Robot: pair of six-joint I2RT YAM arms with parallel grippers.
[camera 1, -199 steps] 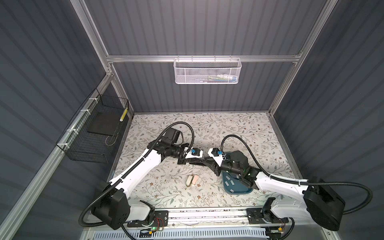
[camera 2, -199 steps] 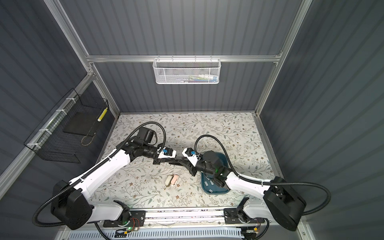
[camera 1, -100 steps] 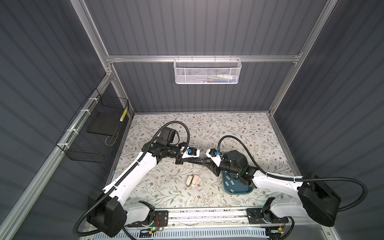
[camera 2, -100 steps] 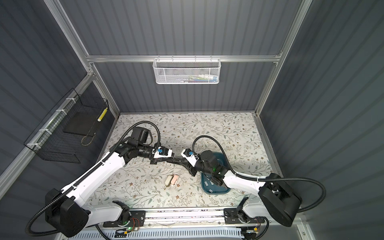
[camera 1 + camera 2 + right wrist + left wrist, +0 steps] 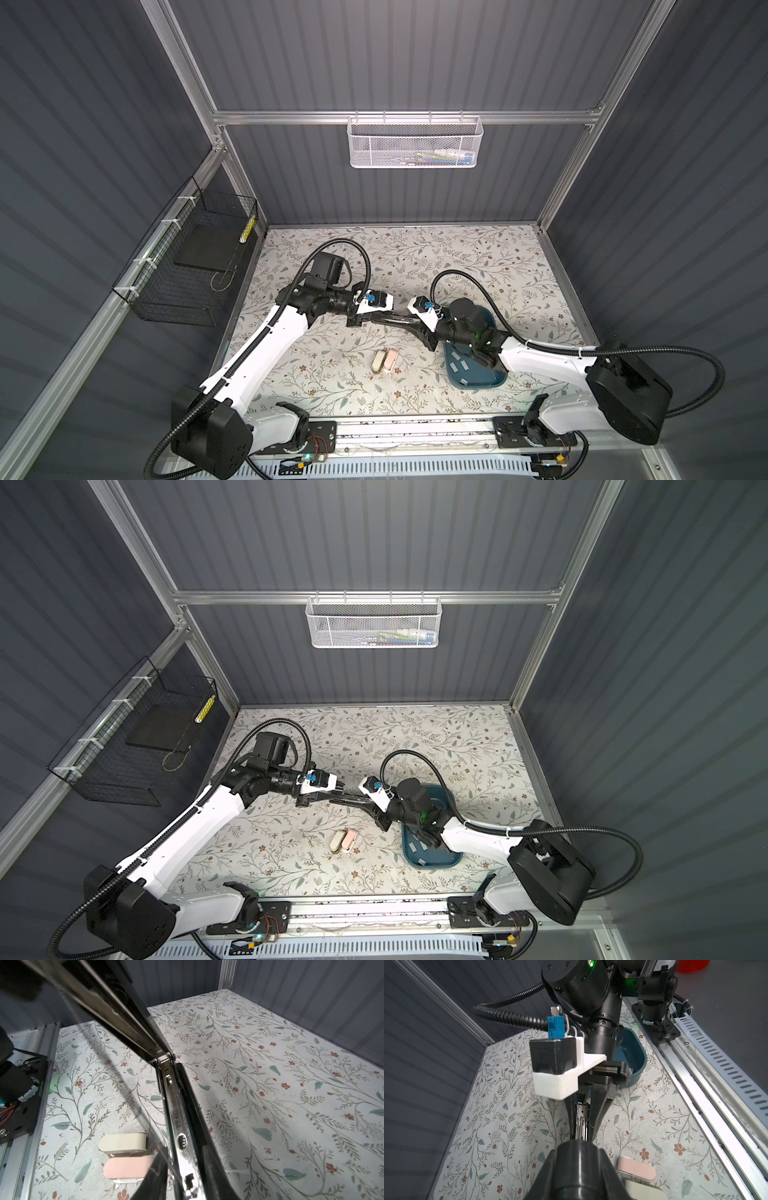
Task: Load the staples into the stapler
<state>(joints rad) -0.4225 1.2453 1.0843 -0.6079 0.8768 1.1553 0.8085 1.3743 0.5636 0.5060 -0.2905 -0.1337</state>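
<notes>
Stapler (image 5: 392, 321) spans left-right, clamped between my left gripper (image 5: 368, 318) and right gripper (image 5: 412, 326); staples (image 5: 456, 365) lie near-right in teal tray (image 5: 482, 380), closer to my right one.

The left arm (image 5: 266, 345) and right arm (image 5: 552, 361) wear white shells between black joints, each trailing a black corrugated cable (image 5: 368, 266). In the left wrist view, centre frame, the right gripper (image 5: 582, 1135) shows black tapered fingers (image 5: 601, 1103), a white bracket (image 5: 558, 1084) and a blue connector (image 5: 555, 1026).
</notes>
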